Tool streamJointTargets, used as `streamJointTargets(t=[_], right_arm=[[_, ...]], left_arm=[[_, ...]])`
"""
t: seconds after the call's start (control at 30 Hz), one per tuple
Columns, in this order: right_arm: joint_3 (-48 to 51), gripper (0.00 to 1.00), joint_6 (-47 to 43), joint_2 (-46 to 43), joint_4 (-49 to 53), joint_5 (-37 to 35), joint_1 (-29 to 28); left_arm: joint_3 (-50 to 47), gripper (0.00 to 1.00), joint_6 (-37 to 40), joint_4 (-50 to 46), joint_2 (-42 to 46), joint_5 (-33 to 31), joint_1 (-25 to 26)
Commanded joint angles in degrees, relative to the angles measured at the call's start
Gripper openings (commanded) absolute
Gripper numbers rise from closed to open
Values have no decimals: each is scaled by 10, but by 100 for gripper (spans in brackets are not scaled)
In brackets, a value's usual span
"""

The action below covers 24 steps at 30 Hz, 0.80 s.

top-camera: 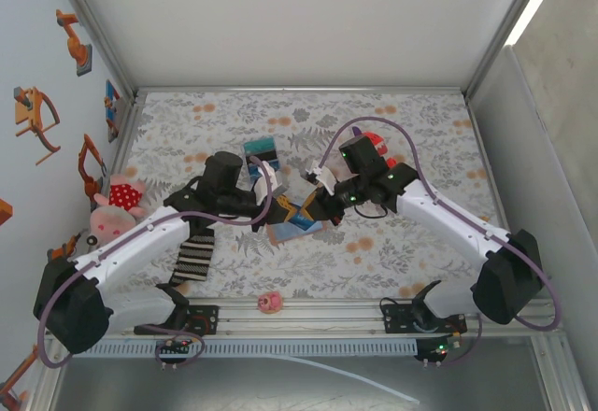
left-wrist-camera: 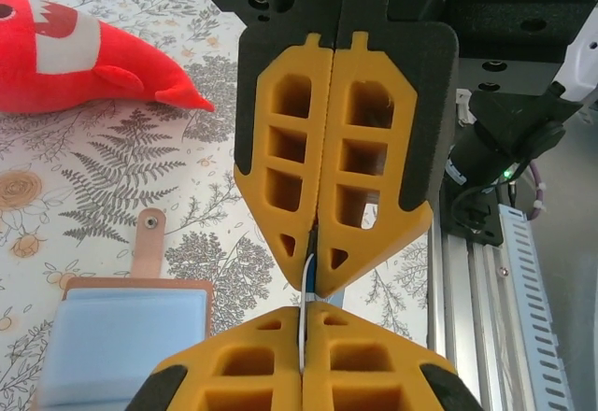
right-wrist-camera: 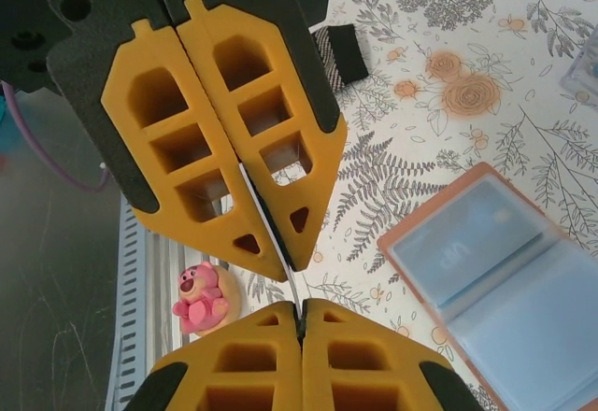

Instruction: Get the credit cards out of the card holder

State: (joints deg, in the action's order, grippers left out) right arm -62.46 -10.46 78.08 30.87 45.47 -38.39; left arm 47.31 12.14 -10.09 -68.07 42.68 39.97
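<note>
One card holder (right-wrist-camera: 505, 280), one card (left-wrist-camera: 306, 290)

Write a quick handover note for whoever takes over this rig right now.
Left pincer: shut on a thin card, seen edge-on.
Right pincer: shut on the same card, tip to tip with the left one.
Card holder: lies open on the flowered table, blue inside up, beside the pincers, not held.
Done: one card is out of the holder.
Left: probably one pincer lets go and the card gets set down. Then check the pockets; I cannot tell if more cards remain.
</note>
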Motion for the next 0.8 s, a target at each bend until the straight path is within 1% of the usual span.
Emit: streamJointTargets(t=[0.0,0.03,0.07,0.1,0.13,0.2,0.27,0.33,0.43,0.5,0.6,0.67,0.77], right_arm=[[-18,3,-2,-7,-2,-8,-2],[-14,10,5,-10,-8,-19,-2],[-9,19,14,-15,-17,-30,-1],[-2,31,21,-22,-26,-40,1],[4,39,30,-28,-36,-46,4],[24,46,52,-47,-62,-55,14],[46,50,80,-67,-95,-67,24],[71,52,110,-88,-133,-83,31],[115,56,184,-118,-214,-114,36],[142,57,244,-126,-279,-123,36],[177,58,317,-124,-380,-100,37],[197,60,367,-114,-457,-69,37],[207,61,402,-97,-531,-44,33]], left_arm=[[10,0,18,-19,-1,16,-2],[7,0,18,-14,3,17,-2],[3,0,15,-8,7,14,-3],[-1,0,11,0,14,10,-4],[-7,0,4,9,20,5,-6],[-21,0,-16,35,39,-7,-11],[-43,0,-42,73,60,-29,-13],[-68,0,-73,118,86,-57,-13],[-111,0,-131,196,126,-102,-13],[-142,0,-183,257,151,-144,-13],[-176,0,-249,331,172,-177,-13],[-190,0,-294,376,174,-179,-13],[-197,0,-344,421,167,-174,-12]])
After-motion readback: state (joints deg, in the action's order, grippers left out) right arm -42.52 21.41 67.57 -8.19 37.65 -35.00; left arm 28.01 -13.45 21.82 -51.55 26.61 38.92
